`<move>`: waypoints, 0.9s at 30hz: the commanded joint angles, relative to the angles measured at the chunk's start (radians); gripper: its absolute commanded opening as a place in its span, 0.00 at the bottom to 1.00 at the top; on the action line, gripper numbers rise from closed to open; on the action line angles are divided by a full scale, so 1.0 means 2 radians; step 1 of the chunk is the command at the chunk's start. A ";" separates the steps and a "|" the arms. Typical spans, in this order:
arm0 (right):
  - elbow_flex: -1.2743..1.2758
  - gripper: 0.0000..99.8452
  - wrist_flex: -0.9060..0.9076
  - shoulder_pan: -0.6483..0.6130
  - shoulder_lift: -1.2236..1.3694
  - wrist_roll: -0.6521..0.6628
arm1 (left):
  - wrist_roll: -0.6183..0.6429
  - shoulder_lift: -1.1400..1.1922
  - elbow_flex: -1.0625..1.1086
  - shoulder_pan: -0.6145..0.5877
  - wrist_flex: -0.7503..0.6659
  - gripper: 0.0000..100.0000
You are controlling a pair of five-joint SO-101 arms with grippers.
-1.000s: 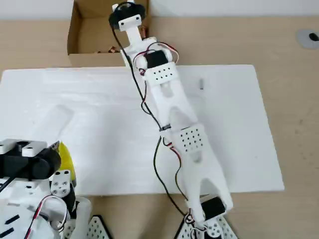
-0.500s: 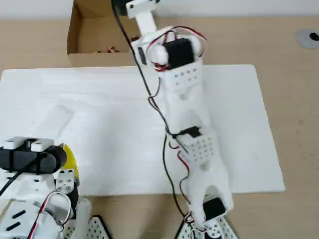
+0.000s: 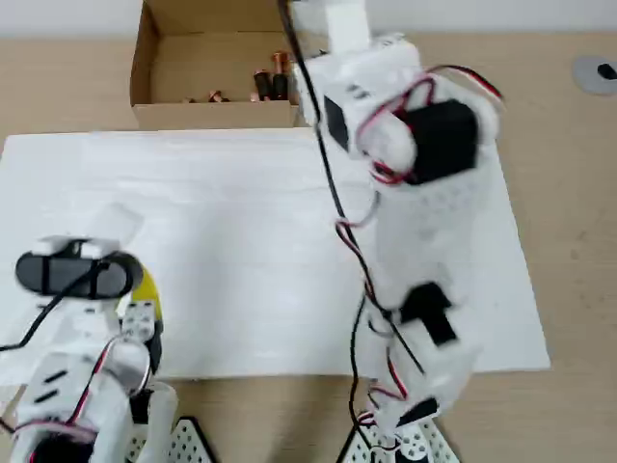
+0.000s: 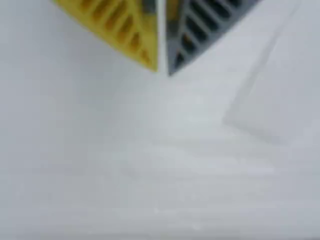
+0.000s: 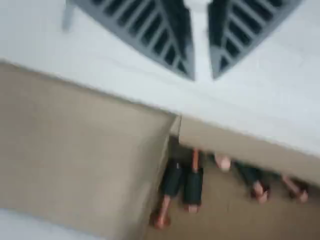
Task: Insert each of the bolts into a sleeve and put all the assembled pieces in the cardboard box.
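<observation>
at the far edge of the bench (image 3: 559, 145), just beside the white board (image 3: 212, 241): cardboard box (image 3: 212, 116), upright, top open. on its floor, along the wall nearest the board: assembled pieces (image 3: 272, 82), close to the corner on the right arm's side. smaller copper-coloured bits (image 3: 214, 96) farther along the same wall, too small to make out from above. from the right wrist: dark sleeves (image 5: 192, 186) with copper-coloured bolts (image 5: 161, 216) sticking out of the ends, two lying side by side just inside the box corner, others at mixed angles along the wall.

right arm (image 3: 424, 164): stretched across the board toward the box, high above it, close under the camera. right end effector (image 5: 201, 75): over the board edge just short of the box corner, grey fingers slightly apart, gripping nothing, strip of white board visible in the gap.

left arm (image 3: 77, 275): at the near left corner of the board, well apart from the box. left end effector (image 4: 161, 69): pointed down at bare board, yellow finger and grey finger closed tip to tip, gripping nothing.

off the board, at the far right of the bench: small grey disc (image 3: 596, 72).
</observation>
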 commanded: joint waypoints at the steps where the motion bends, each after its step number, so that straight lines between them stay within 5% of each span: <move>1: 0.161 0.01 0.007 0.007 -0.130 0.000 | -0.005 -0.002 0.028 -0.005 -0.048 0.01; 8: 0.533 0.01 -0.006 0.008 -0.336 0.002 | -0.005 -0.002 0.099 -0.005 -0.055 0.01; 15: 0.824 0.01 -0.145 0.048 -0.486 0.004 | -0.005 -0.002 0.133 -0.005 -0.058 0.01; 27: 1.157 0.01 -0.358 0.106 -0.674 0.005 | -0.002 -0.002 0.160 -0.005 -0.059 0.01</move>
